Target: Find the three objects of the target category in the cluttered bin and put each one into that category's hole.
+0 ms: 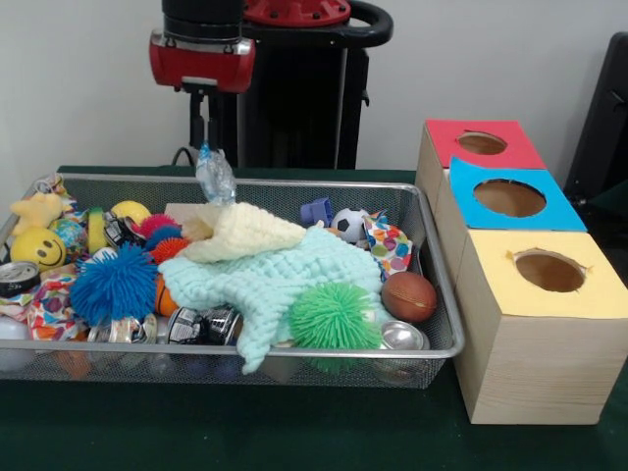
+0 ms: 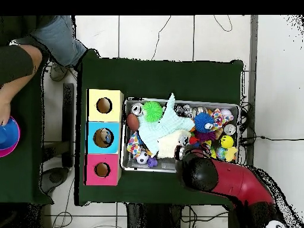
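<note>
The wire mesh bin (image 1: 294, 350) stands on the green table, full of toys, cloths and cans; in the overhead view (image 2: 178, 100) it lies right of the boxes. My gripper (image 1: 202, 126) hangs over the bin's far rim, shut on a crumpled clear plastic bottle (image 1: 216, 177) with a blue cap, which dangles above the clutter. In the overhead view the bottle shows beside the arm's black and red head (image 2: 199, 171). The hole in the red-topped box (image 1: 482, 143) is the farthest from the camera, right of the bin, and it also shows in the overhead view (image 2: 102, 170).
A blue-topped box (image 1: 509, 197) and a yellow-topped box (image 1: 549, 271) stand in line with the red one. The bin holds a mint knitted cloth (image 1: 285, 280), green (image 1: 336, 316) and blue (image 1: 114, 285) spiky balls, a brown ball (image 1: 408, 296) and cans (image 1: 201, 324). A person's arm (image 2: 18, 62) shows at the overhead's left.
</note>
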